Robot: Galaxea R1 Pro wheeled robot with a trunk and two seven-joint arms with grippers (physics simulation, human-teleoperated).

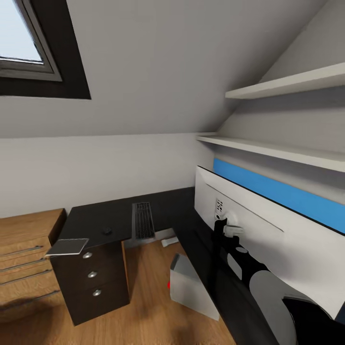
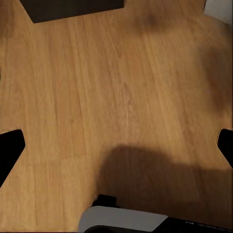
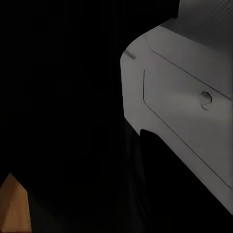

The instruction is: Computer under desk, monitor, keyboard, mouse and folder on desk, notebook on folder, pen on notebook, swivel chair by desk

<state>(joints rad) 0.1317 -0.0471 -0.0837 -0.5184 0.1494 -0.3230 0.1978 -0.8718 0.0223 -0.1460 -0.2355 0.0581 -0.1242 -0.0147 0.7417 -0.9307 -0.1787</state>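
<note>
White-backed monitor (image 1: 249, 215) touching right hand (image 1: 229, 229)

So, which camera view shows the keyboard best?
The head view: the keyboard lies flat on the black desk, its full outline visible. The left wrist view looks at wooden floor, and the right wrist view at a dark surface and a grey panel.

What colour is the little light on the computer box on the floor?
Red. The computer is light grey, and its small light shows best in the head view.
</note>
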